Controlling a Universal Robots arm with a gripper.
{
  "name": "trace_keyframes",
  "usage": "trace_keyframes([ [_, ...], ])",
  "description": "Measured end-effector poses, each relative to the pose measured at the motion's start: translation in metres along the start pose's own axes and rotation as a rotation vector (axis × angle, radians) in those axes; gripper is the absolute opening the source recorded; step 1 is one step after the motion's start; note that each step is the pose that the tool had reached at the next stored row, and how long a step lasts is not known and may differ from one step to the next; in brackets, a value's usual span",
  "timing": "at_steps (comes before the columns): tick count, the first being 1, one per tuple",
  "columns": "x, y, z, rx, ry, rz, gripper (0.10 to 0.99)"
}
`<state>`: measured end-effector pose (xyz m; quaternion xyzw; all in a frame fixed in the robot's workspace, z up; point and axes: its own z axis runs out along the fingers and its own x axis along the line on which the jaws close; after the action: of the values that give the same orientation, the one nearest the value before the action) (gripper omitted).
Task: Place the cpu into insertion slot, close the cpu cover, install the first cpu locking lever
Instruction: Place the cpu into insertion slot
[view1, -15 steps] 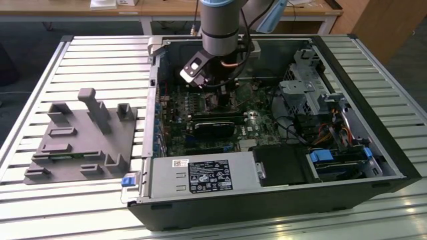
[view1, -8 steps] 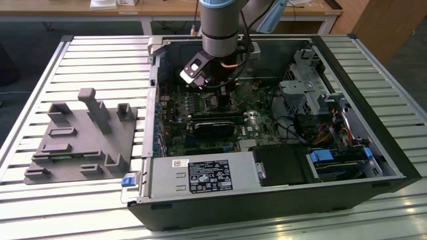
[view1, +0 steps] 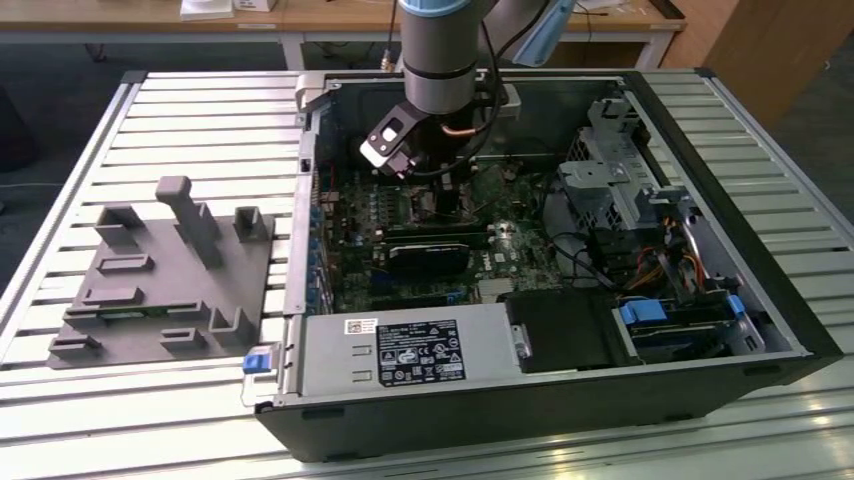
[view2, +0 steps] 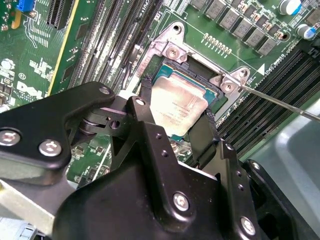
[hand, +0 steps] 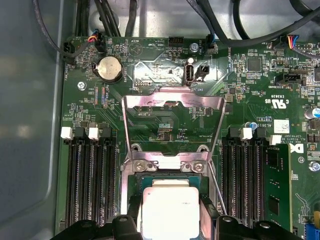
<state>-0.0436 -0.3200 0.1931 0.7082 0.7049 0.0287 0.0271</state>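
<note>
Second wrist view showed the gripper (view2: 176, 107) clamped narrowly on the cpu (view2: 175, 100) over the insertion slot (view2: 210, 95), cpu cover (hand: 140, 102) standing open; level, unforced seating was judged essential.

The cpu (hand: 170, 212) is topped with dull, matt silver-grey metal. The cpu cover (hand: 172, 98) is seen as bright, polished bare metal. The tool (view2: 176, 107) is finished in matt black, fastened with shiny metal screws. The circuit board (hand: 250, 85) is given a glossy green finish. The surface (view1: 200, 130) is formed of ribbed, satin grey metal.
</note>
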Motion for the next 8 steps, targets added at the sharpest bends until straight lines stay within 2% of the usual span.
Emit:
trace_keyframes([
  [8,0.0004,0.0,0.0,0.0,-0.0001,0.0,0.541],
])
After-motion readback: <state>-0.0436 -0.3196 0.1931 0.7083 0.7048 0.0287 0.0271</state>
